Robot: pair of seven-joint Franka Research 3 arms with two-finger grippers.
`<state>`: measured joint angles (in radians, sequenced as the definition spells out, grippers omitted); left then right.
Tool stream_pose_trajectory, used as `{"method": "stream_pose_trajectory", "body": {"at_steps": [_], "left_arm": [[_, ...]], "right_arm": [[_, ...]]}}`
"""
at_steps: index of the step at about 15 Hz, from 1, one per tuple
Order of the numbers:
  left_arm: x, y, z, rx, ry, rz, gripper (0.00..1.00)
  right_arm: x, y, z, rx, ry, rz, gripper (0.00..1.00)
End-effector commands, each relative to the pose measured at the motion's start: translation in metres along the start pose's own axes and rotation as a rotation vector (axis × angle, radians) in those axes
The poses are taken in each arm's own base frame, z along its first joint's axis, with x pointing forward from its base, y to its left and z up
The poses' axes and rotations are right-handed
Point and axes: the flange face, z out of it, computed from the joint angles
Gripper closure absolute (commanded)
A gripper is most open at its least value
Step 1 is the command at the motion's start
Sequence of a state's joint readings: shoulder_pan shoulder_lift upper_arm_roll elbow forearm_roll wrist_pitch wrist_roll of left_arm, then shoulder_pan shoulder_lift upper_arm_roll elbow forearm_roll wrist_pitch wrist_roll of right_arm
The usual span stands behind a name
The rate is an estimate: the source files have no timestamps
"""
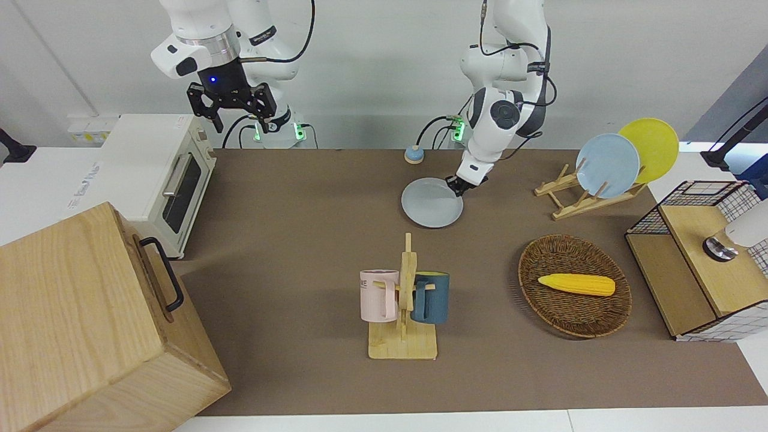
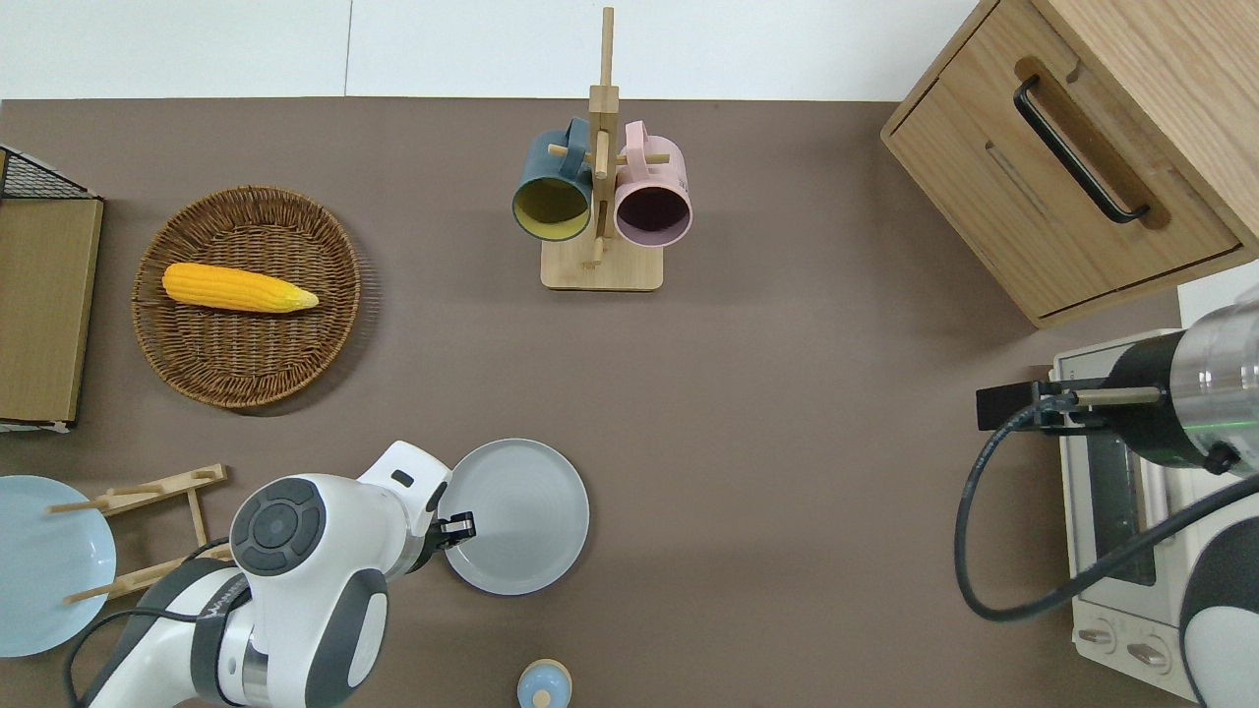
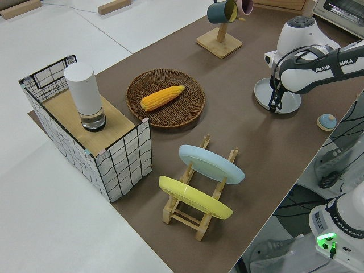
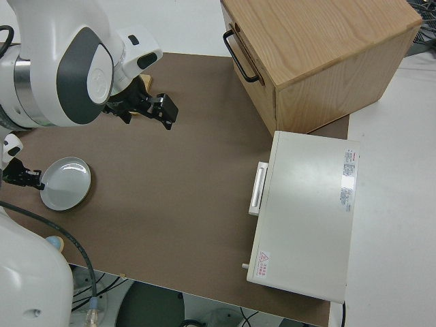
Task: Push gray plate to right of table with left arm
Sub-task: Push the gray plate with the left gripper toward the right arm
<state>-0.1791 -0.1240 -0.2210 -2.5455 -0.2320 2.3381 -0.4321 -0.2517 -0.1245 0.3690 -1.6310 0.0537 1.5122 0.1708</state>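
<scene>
Table (image 2: pixel 787 413): gray plate (image 2: pixel 521 516), mug rack (image 2: pixel 600 187) farther.

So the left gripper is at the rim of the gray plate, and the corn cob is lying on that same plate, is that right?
Not quite. The left gripper is at the rim of the gray plate, but the corn cob lies in the wicker basket, not on the plate, which holds nothing. The overhead view shows this plainly.

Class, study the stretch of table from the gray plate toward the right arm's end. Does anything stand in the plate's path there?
Nothing visible does. The left gripper is at the rim of the gray plate, and bare table runs to the toaster oven at that end. The mug rack stands farther from the robots, off that line.
</scene>
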Motion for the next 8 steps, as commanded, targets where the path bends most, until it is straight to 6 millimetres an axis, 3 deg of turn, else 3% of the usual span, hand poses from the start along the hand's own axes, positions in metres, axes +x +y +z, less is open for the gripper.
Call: {"method": "stream_pose_trajectory", "body": {"at_steps": [1, 5, 8], "left_arm": [[-0.019, 0.029, 0.024, -0.023, 0.012, -0.051, 1.00], [-0.038, 0.066, 0.041, -0.065, 0.019, -0.083, 1.00], [-0.042, 0.081, 0.045, -0.082, 0.024, -0.094, 1.00]], "right_arm": [[-0.008, 0.001, 0.000, 0.009, -0.004, 0.021, 0.005], [-0.008, 0.001, 0.000, 0.009, -0.004, 0.021, 0.005], [-0.008, 0.001, 0.000, 0.009, -0.004, 0.021, 0.005]]}}
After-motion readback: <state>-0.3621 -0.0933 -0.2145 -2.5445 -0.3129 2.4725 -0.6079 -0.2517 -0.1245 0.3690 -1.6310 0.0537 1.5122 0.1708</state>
